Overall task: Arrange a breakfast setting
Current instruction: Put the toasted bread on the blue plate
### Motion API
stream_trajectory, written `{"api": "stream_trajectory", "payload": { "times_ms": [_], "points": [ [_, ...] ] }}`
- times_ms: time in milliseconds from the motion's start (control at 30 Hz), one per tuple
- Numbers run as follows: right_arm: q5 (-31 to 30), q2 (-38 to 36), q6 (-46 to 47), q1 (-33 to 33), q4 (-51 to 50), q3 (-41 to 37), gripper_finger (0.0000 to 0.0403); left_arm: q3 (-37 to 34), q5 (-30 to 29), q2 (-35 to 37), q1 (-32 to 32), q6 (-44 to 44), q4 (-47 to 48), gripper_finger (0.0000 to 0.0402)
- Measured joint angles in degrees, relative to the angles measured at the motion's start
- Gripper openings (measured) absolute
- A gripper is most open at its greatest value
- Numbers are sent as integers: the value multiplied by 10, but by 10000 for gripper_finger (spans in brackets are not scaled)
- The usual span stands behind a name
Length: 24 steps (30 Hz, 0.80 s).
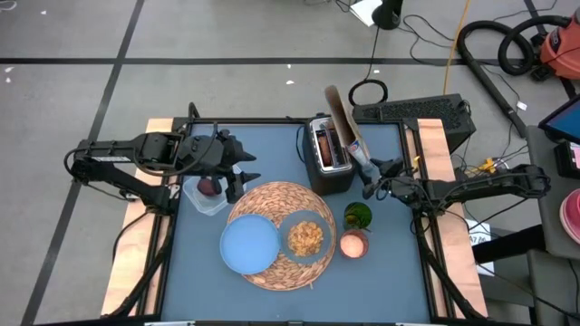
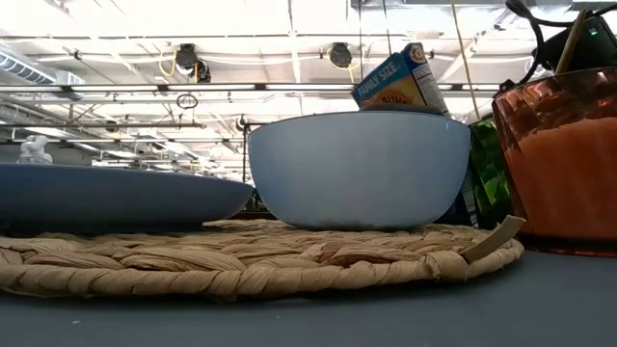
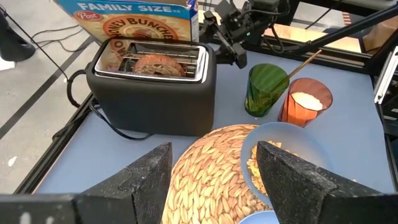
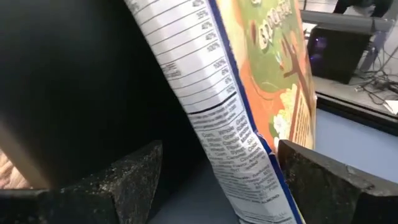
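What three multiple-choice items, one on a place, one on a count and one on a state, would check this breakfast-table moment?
1. Where is the bagel?
A. On the light-blue plate
B. In a slot of the toaster
C. In the plastic tub

2. How many dishes rest on the straw mat?
A. One
B. Two
C. Three

3. How does the right hand stand?
A. Open, with the cereal box between its fingers
B. Shut on the orange-pink cup
C. Open above the plate

Answers:
1 B: the left wrist view shows the brown ring sitting in the toaster.
2 B: the high view shows only the plate and the bowl of cereal on the mat.
3 A: the right wrist view shows the cereal box running between the spread fingers, which are not closed on it.
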<state>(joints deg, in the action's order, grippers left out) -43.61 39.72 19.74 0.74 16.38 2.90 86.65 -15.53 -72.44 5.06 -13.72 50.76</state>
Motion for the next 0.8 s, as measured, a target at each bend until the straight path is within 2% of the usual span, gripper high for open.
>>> {"api": "stream_trajectory", "payload": {
  "times_ms": [200, 467, 667, 800],
  "points": [
    [5, 0, -57, 0, 1, 23, 313, 0, 0, 0, 0, -1, 0, 239],
    [5, -6, -59, 0, -2, 31, 313, 0, 0, 0, 0, -6, 0, 239],
    [48, -29, -49, 0, -10, 31, 313, 0, 0, 0, 0, -15, 0, 239],
    [51, -49, -46, 0, -23, 32, 313, 0, 0, 0, 0, -32, 0, 239]
  ]
}}
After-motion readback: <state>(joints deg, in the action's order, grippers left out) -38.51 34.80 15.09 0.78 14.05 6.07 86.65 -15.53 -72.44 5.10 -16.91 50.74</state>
